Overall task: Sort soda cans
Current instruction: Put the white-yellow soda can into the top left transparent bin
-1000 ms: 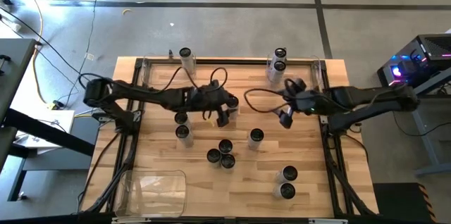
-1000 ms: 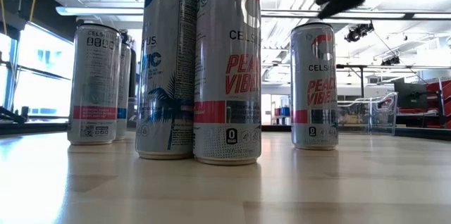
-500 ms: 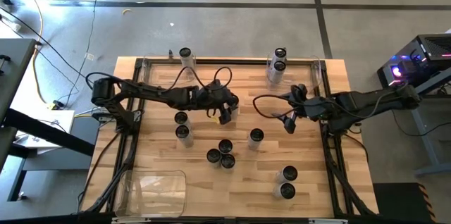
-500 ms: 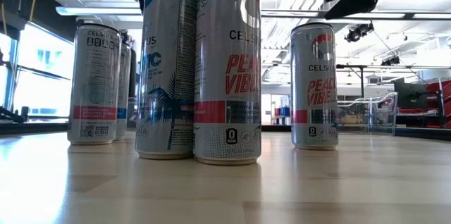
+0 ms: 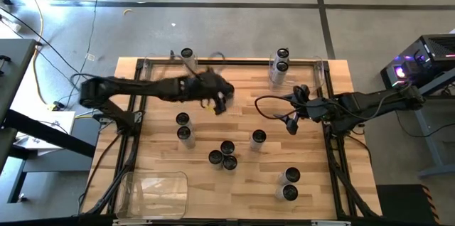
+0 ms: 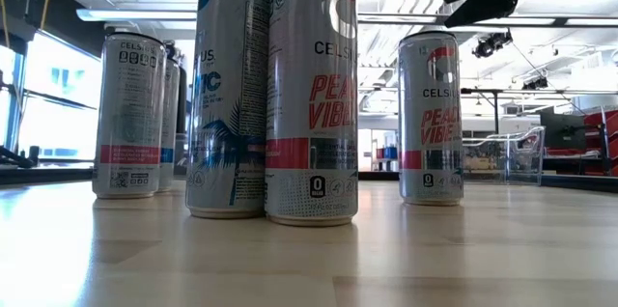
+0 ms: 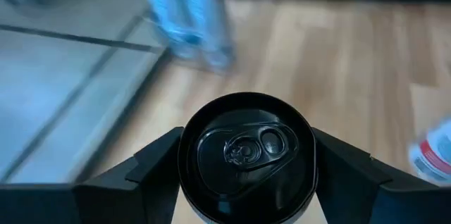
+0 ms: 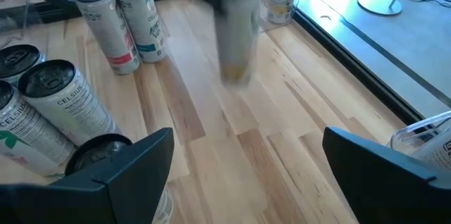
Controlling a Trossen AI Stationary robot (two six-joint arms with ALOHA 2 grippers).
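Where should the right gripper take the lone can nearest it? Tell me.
Grip the can on its round side wall, below the rim, coming level from the side of the right gripper. It stands upright, apart from the others, so the open jaws should straddle it.

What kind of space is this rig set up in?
Probably a robotics lab or open workshop: a wooden table on a polished concrete floor, cables trailing across it, exposed ceiling lights behind the soda cans, and a lit computer beside the table.
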